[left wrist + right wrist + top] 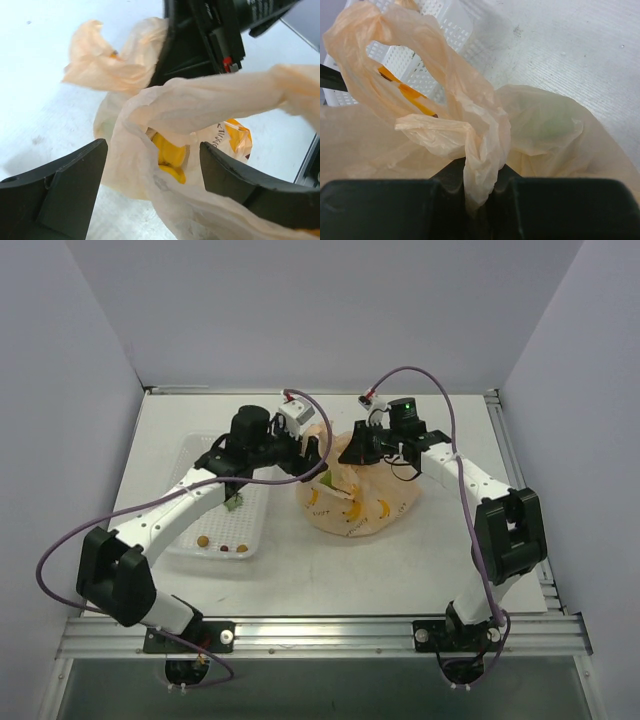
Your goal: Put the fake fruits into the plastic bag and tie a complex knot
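The peach-orange plastic bag with banana prints lies at the table's middle, bulging with fake fruits. A yellow fruit shows through its mouth, and a green one through its film. My right gripper is shut on a twisted handle loop and holds it up above the bag. My left gripper is open, its fingers on either side of bag film, with the other handle stretched across above. In the top view it sits at the bag's left top.
A white mesh tray lies left of the bag, under my left arm, with small brown bits and a green leafy piece. It also shows in the right wrist view. Grey walls close in the table.
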{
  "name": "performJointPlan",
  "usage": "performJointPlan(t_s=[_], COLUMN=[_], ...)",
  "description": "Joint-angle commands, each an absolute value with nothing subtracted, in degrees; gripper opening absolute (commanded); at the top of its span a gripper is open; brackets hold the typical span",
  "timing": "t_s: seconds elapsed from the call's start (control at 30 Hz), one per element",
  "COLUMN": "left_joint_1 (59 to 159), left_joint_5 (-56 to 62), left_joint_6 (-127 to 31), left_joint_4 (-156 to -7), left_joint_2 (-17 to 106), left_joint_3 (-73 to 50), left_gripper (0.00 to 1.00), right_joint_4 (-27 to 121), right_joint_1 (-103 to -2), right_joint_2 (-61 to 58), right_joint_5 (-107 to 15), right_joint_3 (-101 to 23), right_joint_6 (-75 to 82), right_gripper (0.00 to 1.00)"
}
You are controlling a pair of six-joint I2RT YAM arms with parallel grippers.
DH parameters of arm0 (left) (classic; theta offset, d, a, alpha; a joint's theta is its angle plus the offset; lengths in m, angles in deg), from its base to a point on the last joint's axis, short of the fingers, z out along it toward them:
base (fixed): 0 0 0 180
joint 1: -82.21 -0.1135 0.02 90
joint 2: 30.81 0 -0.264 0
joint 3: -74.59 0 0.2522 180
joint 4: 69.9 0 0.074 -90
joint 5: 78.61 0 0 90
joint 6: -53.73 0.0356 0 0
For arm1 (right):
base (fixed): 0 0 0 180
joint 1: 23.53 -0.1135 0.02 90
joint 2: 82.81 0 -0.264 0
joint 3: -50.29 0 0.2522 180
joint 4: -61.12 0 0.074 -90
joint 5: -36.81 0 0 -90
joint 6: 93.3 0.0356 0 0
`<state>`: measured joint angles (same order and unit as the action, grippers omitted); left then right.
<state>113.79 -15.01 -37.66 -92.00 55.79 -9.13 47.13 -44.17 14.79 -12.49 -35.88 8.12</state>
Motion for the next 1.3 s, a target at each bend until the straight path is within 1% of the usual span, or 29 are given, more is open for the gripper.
performJointPlan(t_s=[0.0, 0.07, 0.1, 0.2, 0.3, 0.33, 0.4, 0.43, 0.5, 0.53, 0.67, 0.7, 0.73, 0.77, 0.8, 0.87, 0.9, 0.97, 1.1, 1.2, 1.23, 1.27], left_joint_1=[114.6, 115.3, 115.3, 115.8, 116.4, 116.5, 116.6, 116.6, 116.6, 116.4, 115.6, 115.1, 114.7, 114.6, 114.6, 114.3, 114.2, 113.8, 114.6, 114.5, 114.4, 114.4], left_joint_5=[-2.4, -1.3, -1.2, -0.7, -0.8, -1.4, -2.9, -3.5, -3.8, -7.0, -11.5, -12.2, -13.8, -13.8, -13.8, -15.1, -17.0, -24.2, -28.4, -29.7, -29.3, -29.0], left_joint_6=[-49.5, -51.8, -52.3, -54.7, -55.9, -56.0, -56.0, -55.9, -54.7, -52.0, -49.7, -50.4, -51.6, -51.5, -51.0, -49.5, -49.0, -48.3, -49.2, -49.5, -49.2, -48.8], left_joint_4=[-94.7, -96.9, -97.8, -98.0, -98.6, -98.3, -94.9, -92.6, -86.1, -84.5, -83.2, -81.5, -79.4, -75.3, -73.3, -68.8, -67.9, -65.1, -63.7, -64.5, -65.0, -66.7], left_joint_2=[50.7, 47.9, 46.6, 41.4, 37.9, 37.4, 37.2, 37.5, 39.8, 41.3, 51.9, 52.8, 53.7, 55.2, 56.1, 59.8, 61.3, 66.0, 71.9, 73.1, 72.6, 71.0], left_joint_3=[-7.9, -6.9, -4.6, -0.2, 1.7, 2.9, 3.9, 4.9, 4.6, 3.8, -4.7, -5.0, -4.9, -5.3, -5.5, -7.0, -9.6, -12.9, -19.7, -20.2, -18.8, -17.9], left_gripper=[0.86, 0.86, 0.87, 0.87, 0.88, 0.86, 0.77, 0.66, 0.51, 0.40, 0.34, 0.29, 0.22, 0.06, 0.01, 0.00, 0.00, 0.00, 0.00, 0.01, 0.14, 0.20], right_joint_4=[48.3, 48.6, 48.6, 48.8, 48.9, 48.9, 48.9, 48.9, 48.9, 48.9, 48.5, 48.5, 48.7, 48.9, 49.5, 50.2, 50.9, 51.6, 52.6, 53.2, 53.3, 53.5], right_joint_1=[-44.0, -43.9, -43.9, -43.9, -44.0, -44.0, -44.2, -44.1, -44.2, -44.2, -43.8, -43.9, -43.9, -43.8, -44.0, -44.0, -44.0, -44.0, -43.8, -43.2, -43.0, -42.9], right_joint_2=[12.0, 11.9, 12.0, 12.2, 12.4, 12.3, 12.3, 12.2, 11.8, 11.7, 11.3, 11.1, 11.0, 10.5, 10.3, 9.3, 8.9, 8.3, 8.7, 9.8, 10.3, 10.4], right_joint_5=[-11.4, -11.4, -11.6, -12.1, -12.1, -12.0, -11.4, -11.3, -11.2, -11.4, -11.7, -11.6, -11.0, -10.7, -10.6, -10.0, -9.6, -9.4, -10.2, -10.0, -9.9, -9.8], right_joint_3=[-35.2, -35.0, -35.1, -35.2, -35.2, -35.1, -34.8, -34.8, -34.2, -34.1, -34.5, -34.6, -34.5, -34.3, -33.9, -32.4, -31.9, -30.7, -31.1, -32.2, -32.5, -32.7], right_joint_6=[10.2, 10.7, 11.0, 12.1, 12.5, 12.5, 12.4, 12.4, 11.8, 11.7, 12.0, 12.1, 12.1, 12.1, 12.3, 12.7, 12.8, 13.4, 14.5, 15.4, 15.6, 15.7], right_gripper=[0.00, 0.00, 0.00, 0.00, 0.00, 0.00, 0.00, 0.00, 0.00, 0.00, 0.00, 0.00, 0.00, 0.00, 0.00, 0.00, 0.00, 0.00, 0.00, 0.00, 0.00, 0.00])
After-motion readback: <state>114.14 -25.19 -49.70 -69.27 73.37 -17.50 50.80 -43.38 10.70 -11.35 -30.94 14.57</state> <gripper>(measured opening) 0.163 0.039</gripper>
